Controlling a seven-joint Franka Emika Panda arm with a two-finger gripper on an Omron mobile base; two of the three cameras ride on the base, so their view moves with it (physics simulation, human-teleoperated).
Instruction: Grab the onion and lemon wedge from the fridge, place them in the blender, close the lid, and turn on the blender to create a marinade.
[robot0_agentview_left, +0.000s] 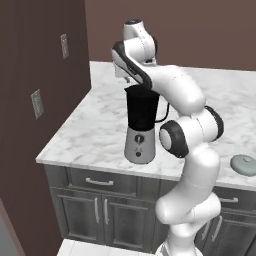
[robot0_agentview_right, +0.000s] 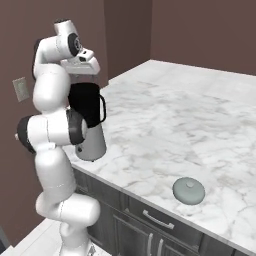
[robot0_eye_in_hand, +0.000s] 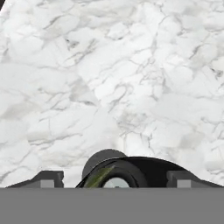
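Black jar of the blender (robot0_agentview_left: 142, 111) is seen directly below the wide-spread, empty gripper (robot0_eye_in_hand: 114, 179); a yellow-green sliver inside may be the lemon wedge (robot0_eye_in_hand: 99, 176). Next, the lid (robot0_agentview_right: 189, 190), lying well apart on the counter (robot0_agentview_right: 200, 125), should be gripped squarely by its knob.

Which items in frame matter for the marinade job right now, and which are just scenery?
Job items:
- blender, jar open, on the marble counter
- lid, off the jar, lying flat on the counter to the blender's right
- lemon wedge, yellow-green piece seen inside the jar
- gripper, open above the jar mouth

Just there:
- marble counter
- wall outlets
- dark cabinets
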